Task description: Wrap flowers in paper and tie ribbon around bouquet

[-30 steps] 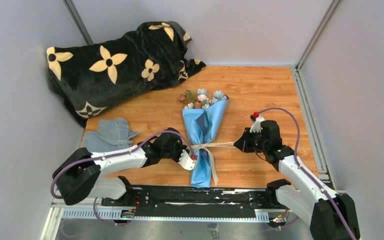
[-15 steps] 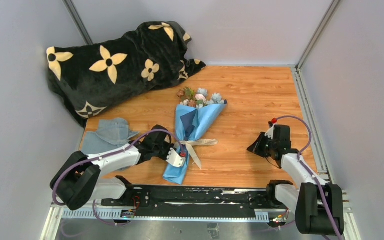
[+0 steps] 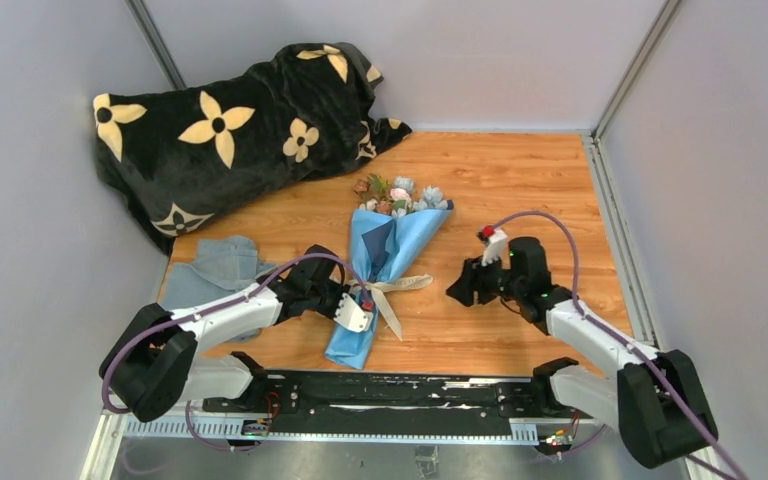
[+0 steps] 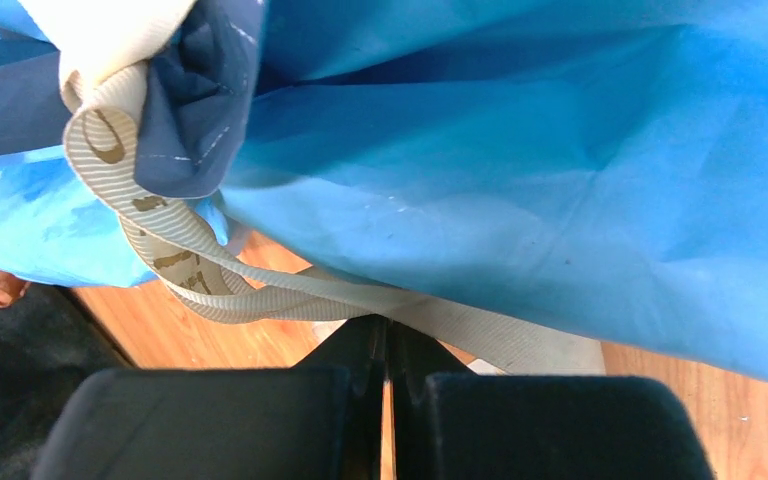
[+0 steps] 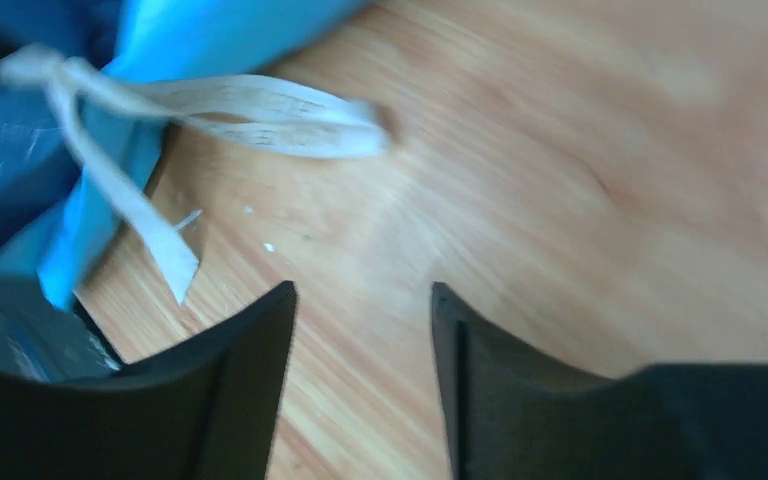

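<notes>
1. Blanket [image 3: 230,120]: black plush with cream flower prints, heaped at the far left corner of the bench [image 3: 520,180].
2. Cloth [image 3: 218,268]: grey-blue, crumpled, near left of the bench.
3. Left pincer [image 4: 387,335]: closed tight, pinching a strand of the ribbon at its tips, right against the bouquet's lower half.
4. Bouquet [image 3: 390,250]: lies mid-bench, tilted, heads to the far right, tail towards the near edge.
   - Flowers [image 3: 400,195]: pale blue, pink, white and rust-brown, with green leaves, showing at the cone's mouth.
   - Paper [image 3: 412,232]: light blue cone with a dark blue inner fold, creased.
   - Ribbon [image 3: 400,287]: beige, ribbed, knotted round the narrow waist; a loop and one loose end trail onto the wood to the right.
5. Right pincer [image 5: 362,300]: fingers parted, holding nothing, over bare wood just right of the ribbon's loop, apart from it.
</notes>
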You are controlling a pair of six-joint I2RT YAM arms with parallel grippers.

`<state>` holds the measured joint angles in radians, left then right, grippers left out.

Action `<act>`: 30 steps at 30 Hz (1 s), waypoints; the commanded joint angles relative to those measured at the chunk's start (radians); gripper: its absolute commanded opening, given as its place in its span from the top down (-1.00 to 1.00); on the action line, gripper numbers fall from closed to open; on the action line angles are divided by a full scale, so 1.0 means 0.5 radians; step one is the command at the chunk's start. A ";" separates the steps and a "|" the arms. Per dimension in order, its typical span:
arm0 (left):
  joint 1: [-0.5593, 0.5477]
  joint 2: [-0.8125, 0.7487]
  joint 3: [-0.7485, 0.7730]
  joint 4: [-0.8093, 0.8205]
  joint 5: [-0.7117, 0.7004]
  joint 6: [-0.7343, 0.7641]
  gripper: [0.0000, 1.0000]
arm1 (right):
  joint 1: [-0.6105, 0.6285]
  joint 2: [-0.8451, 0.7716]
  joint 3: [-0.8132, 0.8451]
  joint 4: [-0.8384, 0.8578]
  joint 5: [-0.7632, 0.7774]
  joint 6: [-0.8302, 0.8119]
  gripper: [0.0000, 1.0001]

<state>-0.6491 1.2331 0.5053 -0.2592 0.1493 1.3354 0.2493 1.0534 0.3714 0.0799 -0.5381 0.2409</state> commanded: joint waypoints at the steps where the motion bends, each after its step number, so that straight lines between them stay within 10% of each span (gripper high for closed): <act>1: 0.012 0.010 0.013 -0.037 0.013 0.020 1.00 | 0.528 -0.003 0.046 0.500 0.054 -0.750 -0.24; 7: 0.013 -0.013 -0.006 -0.022 0.055 0.015 1.00 | 0.751 0.469 0.229 0.629 0.020 -1.575 -0.40; 17: 0.013 -0.049 -0.055 0.027 0.060 0.008 1.00 | 0.856 1.021 0.485 0.698 -0.082 -1.844 -0.43; 20: 0.013 -0.059 -0.062 0.045 0.053 -0.011 1.00 | 0.876 1.128 0.526 0.684 0.063 -1.822 -0.19; 25: 0.013 -0.077 -0.060 0.058 0.015 -0.045 1.00 | 0.874 1.121 0.531 0.567 0.256 -1.856 0.91; 30: 0.057 -0.089 -0.098 0.052 -0.025 0.023 1.00 | 0.858 0.879 0.371 0.663 0.388 -1.774 1.00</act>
<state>-0.6468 1.2079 0.4820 -0.2394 0.1501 1.3247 0.6743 1.5860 0.6205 0.3916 -0.4225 -0.6586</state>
